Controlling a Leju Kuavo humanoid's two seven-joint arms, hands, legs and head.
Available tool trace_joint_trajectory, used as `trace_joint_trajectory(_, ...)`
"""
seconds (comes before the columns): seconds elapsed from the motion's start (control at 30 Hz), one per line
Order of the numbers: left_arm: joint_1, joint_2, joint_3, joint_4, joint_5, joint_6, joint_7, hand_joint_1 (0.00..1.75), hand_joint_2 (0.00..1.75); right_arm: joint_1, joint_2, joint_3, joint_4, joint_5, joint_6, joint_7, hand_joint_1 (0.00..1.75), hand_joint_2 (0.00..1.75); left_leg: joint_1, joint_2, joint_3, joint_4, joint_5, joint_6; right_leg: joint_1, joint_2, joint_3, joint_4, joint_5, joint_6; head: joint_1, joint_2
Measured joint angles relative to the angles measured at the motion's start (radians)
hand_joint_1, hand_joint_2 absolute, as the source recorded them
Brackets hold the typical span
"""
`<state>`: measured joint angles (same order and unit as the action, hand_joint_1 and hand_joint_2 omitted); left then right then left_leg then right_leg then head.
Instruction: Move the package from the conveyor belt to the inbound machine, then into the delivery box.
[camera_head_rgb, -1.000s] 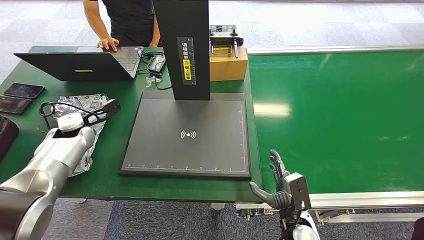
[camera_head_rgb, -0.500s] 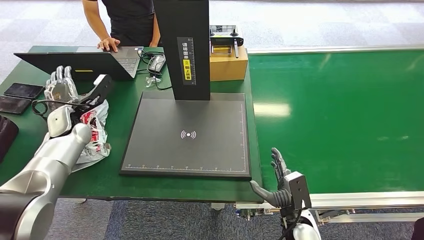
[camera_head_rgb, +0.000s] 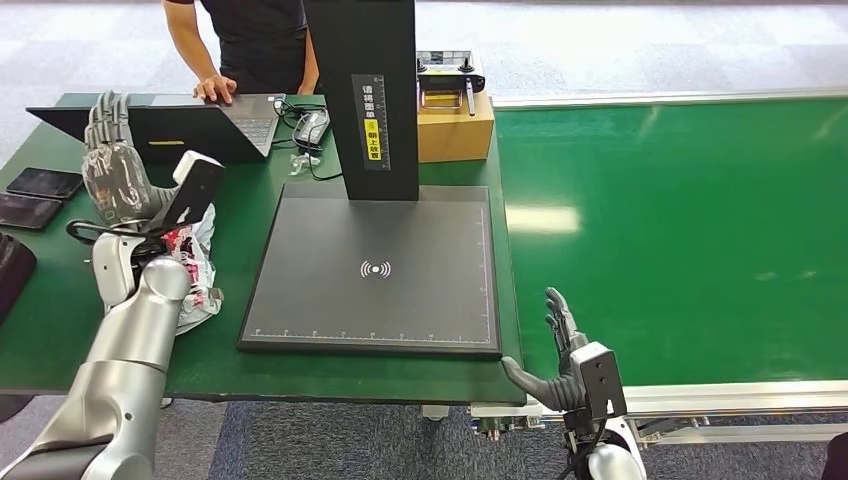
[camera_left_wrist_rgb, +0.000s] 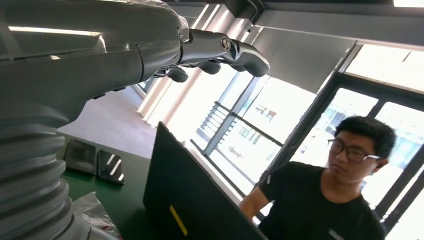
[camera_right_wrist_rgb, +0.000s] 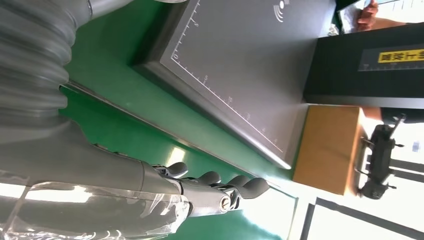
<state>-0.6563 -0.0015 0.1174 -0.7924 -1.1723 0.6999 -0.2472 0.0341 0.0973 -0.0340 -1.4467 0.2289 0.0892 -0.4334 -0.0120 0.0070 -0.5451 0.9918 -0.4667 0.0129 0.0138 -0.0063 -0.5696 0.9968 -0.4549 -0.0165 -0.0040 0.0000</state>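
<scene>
Package (camera_head_rgb: 190, 262) lies half hidden behind left hand (camera_head_rgb: 118, 180), fingers spread; right hand (camera_head_rgb: 560, 355) open too.

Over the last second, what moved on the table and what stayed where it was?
The left robot hand rose off the package and now stands raised with fingers spread and nothing in it, near the laptop. The package lies on the green table, left of the inbound machine. The right robot hand, the machine and the bare conveyor belt stayed put.
</scene>
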Motion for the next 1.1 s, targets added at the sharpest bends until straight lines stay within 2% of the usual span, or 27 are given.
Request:
trace_joint_trajectory(0.07,0.038,-0.028,0.02,-0.033,0.121,-0.045,-0.079,0.0,0.44,0.001,0.0,0.0,-0.009,0.002,0.002,-0.012,0.0,1.75,0.0,0.0,0.0,0.0,0.0,0.0,0.0,0.0,0.0,0.0,0.0,0.0,0.0,0.0)
trace_joint_trajectory(0.1,0.061,-0.042,0.025,-0.05,0.232,-0.102,-0.12,0.0,0.0,0.001,0.0,0.0,-0.015,0.004,0.004,-0.018,0.0,1.75,0.0,0.0,0.0,0.0,0.0,0.0,0.0,0.0,0.0,0.0,0.0,0.0,0.0,0.0)
trace_joint_trajectory(0.17,0.111,-0.065,0.022,-0.08,0.488,-0.269,-0.185,0.0,0.0,-0.002,-0.001,0.0,-0.027,0.014,0.01,-0.028,0.0,1.75,0.0,0.0,0.0,0.0,0.0,0.0,0.0,0.0,0.0,0.0,0.0,0.0,0.0,0.0)
trace_joint_trajectory(0.3,0.188,-0.087,0.004,-0.098,0.845,-0.594,-0.264,0.0,1.75,-0.037,-0.01,0.002,-0.041,0.048,0.019,-0.039,0.0,1.75,0.0,0.001,-0.001,0.0,0.0,0.0,0.0,0.001,0.0,0.0,0.0,0.0,0.0,0.0)
trace_joint_trajectory(0.37,0.211,-0.091,-0.001,-0.096,0.939,-0.693,-0.293,0.0,1.75,-0.063,-0.017,0.003,-0.05,0.061,0.018,-0.041,0.0,1.75,0.0,0.001,-0.001,0.0,0.0,0.0,0.0,0.001,-0.001,0.0,0.001,0.001,0.0,0.0)
trace_joint_trajectory(0.53,0.234,-0.093,-0.011,-0.095,1.021,-0.772,-0.303,0.0,1.75,-0.103,-0.029,0.006,-0.076,0.068,0.017,-0.03,0.0,1.75,0.0,0.0,-0.001,0.0,0.0,0.0,0.0,0.001,0.0,0.0,0.001,0.001,0.0,0.0)
trace_joint_trajectory(0.73,0.274,-0.094,-0.011,-0.096,1.173,-0.962,-0.306,0.0,1.75,-0.131,-0.043,0.022,-0.083,0.072,0.018,-0.03,0.0,1.75,0.0,0.001,-0.001,0.0,0.0,0.0,0.0,0.001,0.0,0.0,0.001,0.001,0.0,0.0)
trace_joint_trajectory(0.93,0.352,-0.1,-0.011,-0.137,1.23,-0.994,-0.307,0.0,1.75,-0.141,-0.049,0.027,-0.08,0.069,0.016,-0.028,0.0,1.75,0.0,0.001,-0.001,0.0,0.0,0.0,0.0,0.001,-0.001,0.0,0.001,0.001,0.0,0.0)
trace_joint_trajectory(1.1,0.394,-0.111,-0.011,-0.171,1.244,-0.993,-0.273,0.0,1.75,-0.145,-0.048,0.032,-0.075,0.069,0.019,-0.019,0.0,1.75,0.0,0.001,-0.001,0.0,0.0,0.0,0.0,0.001,-0.001,0.0,0.001,0.001,0.0,0.0)
